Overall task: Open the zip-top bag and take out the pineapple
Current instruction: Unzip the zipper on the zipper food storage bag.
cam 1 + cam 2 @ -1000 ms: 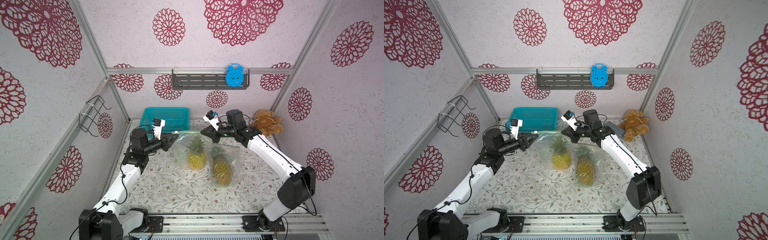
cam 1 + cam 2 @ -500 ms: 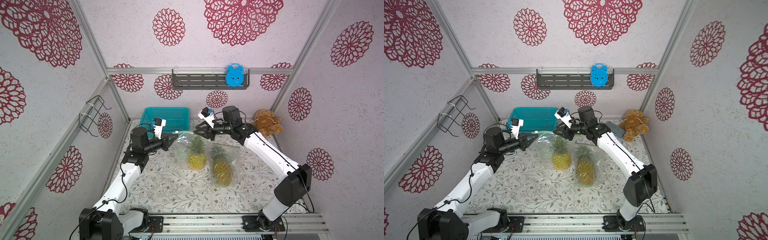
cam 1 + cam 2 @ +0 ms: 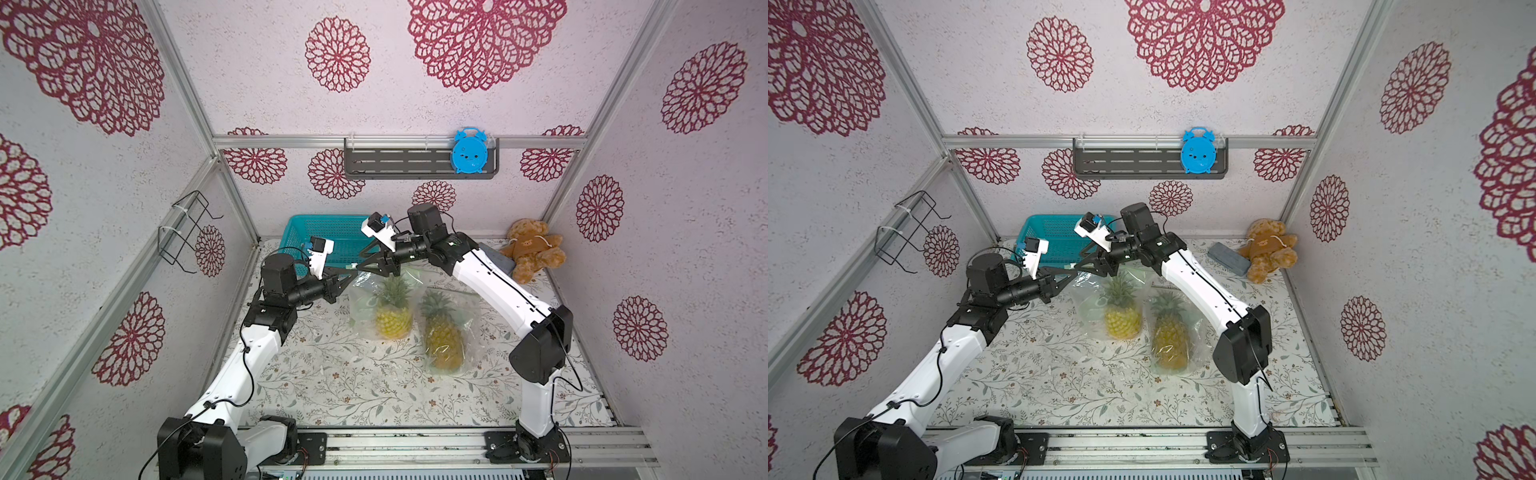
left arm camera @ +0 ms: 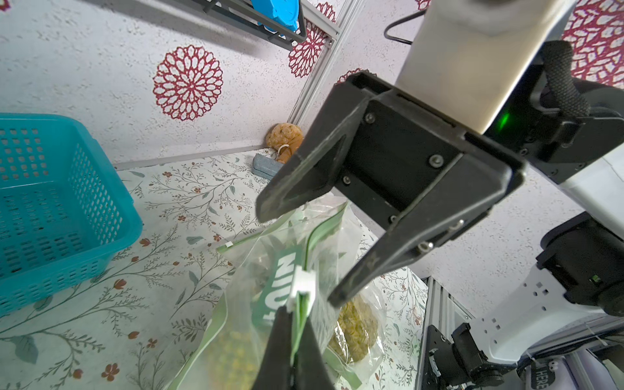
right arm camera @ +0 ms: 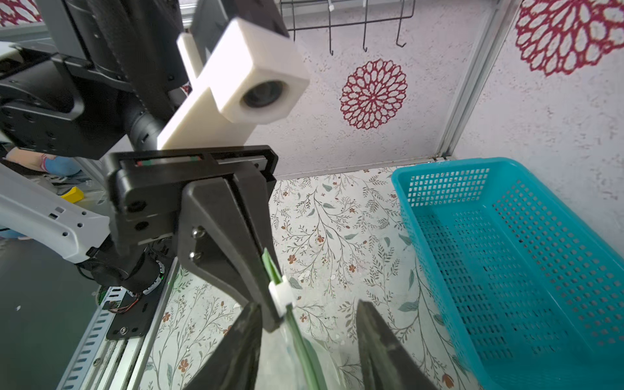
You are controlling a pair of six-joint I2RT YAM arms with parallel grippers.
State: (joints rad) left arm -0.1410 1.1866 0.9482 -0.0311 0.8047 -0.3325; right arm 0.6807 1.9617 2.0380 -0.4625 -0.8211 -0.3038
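The left tool (image 4: 293,315) is pinched together on the green top strip of the zip-top bag (image 3: 360,299), right behind the white slider (image 4: 302,280), and holds that corner up off the table (image 3: 332,374). The right tool (image 4: 302,253) meets it almost tip to tip. Its jaws stand apart and grip nothing, and the bag's top strip runs between them. How far the seal has parted I cannot tell.

Just below both tools, the pineapple (image 3: 394,322) stands upright inside the bag, leaves pointing up at them. Next to it, under the right arm, a second clear bag (image 3: 461,307) lies flat with another pineapple (image 3: 442,343) in it.

Beyond the tools sits a teal basket (image 3: 299,226). Well off past the right arm, a grey block (image 3: 1227,257) and a teddy bear (image 3: 532,253) lie in the corner. Above, a wall shelf (image 3: 399,160) carries a blue clock (image 3: 469,150).
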